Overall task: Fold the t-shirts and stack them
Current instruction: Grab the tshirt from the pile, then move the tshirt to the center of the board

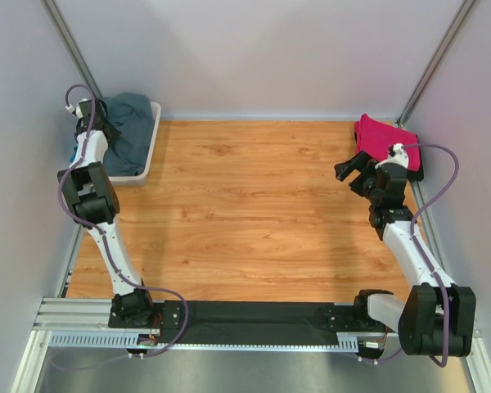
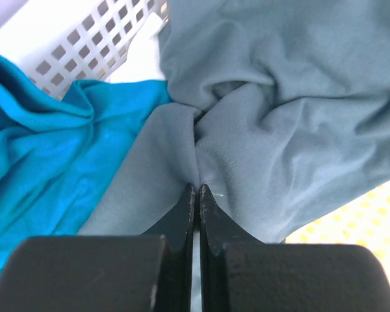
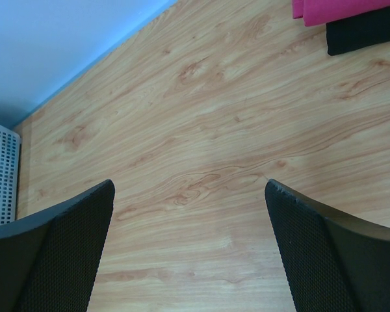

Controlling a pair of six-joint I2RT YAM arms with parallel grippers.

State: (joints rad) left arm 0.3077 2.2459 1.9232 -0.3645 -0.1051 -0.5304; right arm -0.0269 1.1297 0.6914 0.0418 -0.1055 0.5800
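1. Closest to the lens, the left gripper stands with its jaws pressed together on a pinch of the slate-grey t-shirt, the cloth puckering in toward the tips.
2. Just left of that pinch lies the teal t-shirt, crumpled and touching the grey one. Beyond both runs the wall of the white lattice basket, which holds the pair.
3. Across the wooden table, the right gripper hangs with its jaws wide apart and nothing between them, only wood grain beneath.
4. Beyond and to the right of that gripper's tips, the magenta t-shirt rests folded near the table's far right corner. It lies on a black folded piece; whether that is another shirt cannot be told.
5. The job looks roughly a third done. The pink tee appears folded and placed, starting the stack, while the grey and teal tees are unfolded in the basket.
6. The step in hand seems to be lifting the grey tee out, after which it must be spread, folded and stacked, then the teal one likewise.
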